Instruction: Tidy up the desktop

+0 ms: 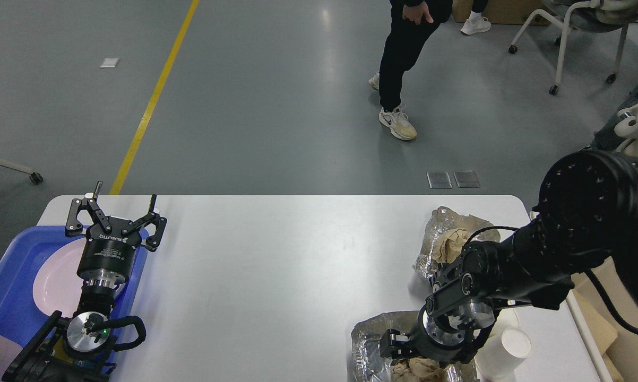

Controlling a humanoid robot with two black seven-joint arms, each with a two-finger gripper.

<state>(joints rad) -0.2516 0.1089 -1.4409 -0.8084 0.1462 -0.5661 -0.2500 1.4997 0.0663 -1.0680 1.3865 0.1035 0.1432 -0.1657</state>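
Now right gripper (404, 356), jaws unreadable, sits on foil trash (372, 339) at 5 o'clock: pinch crumple squarely; left gripper (118, 209) jaws open.

Smooth matt white desktop (276, 265) carries crinkled shiny foil (446, 225), brown crumpled paper (451, 245) and a blue plastic tray (16, 276).

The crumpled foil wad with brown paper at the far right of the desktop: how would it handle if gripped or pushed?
The foil wad looks thin and creased, so it would probably crush rather than resist. Loosely bunched, it is likely light and would slide across the smooth desktop. Its irregular shape makes rolling unlikely.
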